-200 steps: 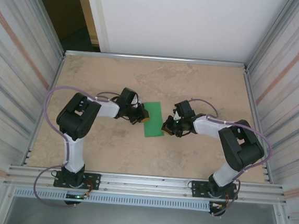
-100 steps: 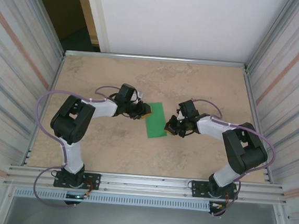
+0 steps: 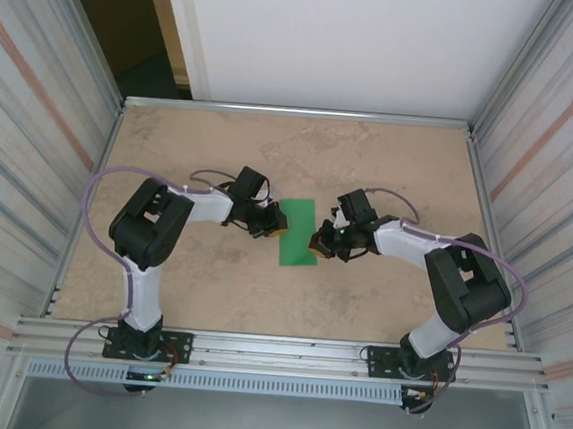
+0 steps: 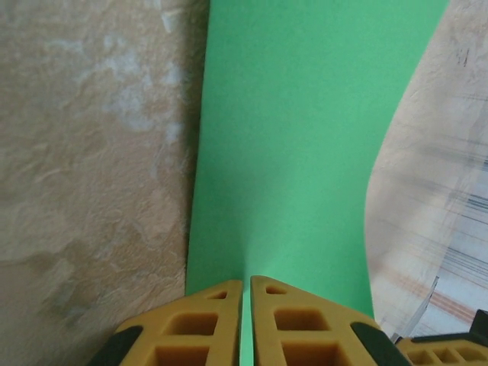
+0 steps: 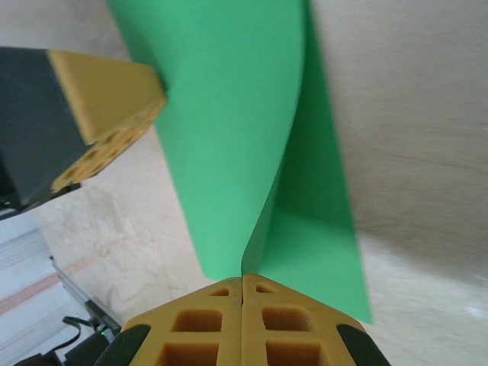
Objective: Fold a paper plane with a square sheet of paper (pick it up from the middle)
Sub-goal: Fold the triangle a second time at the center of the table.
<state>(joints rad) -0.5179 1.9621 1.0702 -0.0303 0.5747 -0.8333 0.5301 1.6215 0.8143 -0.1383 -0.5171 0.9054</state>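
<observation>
The square sheet of paper (image 3: 299, 234) is bright green and lies mid-table, bent along a soft fold. My left gripper (image 3: 277, 225) meets its left edge. In the left wrist view that gripper (image 4: 246, 280) has its jaws drawn to a thin slit, with green paper (image 4: 305, 137) in the slit and spreading ahead. My right gripper (image 3: 316, 244) sits at the paper's right edge. In the right wrist view it (image 5: 242, 277) is shut on the fold, one flap of the paper (image 5: 221, 114) rising left and the other flat on the table. A left finger (image 5: 107, 95) touches the raised flap.
The tan table (image 3: 371, 162) is boxed in by striped walls (image 3: 31, 152) on both sides and a white panel (image 3: 362, 40) behind. An aluminium rail (image 3: 274, 352) runs along the near edge by the arm bases.
The left jaws opened briefly and closed again on the paper's left edge. Both grippers and the sheet drifted slightly right, then settled back. The right gripper kept its hold.
</observation>
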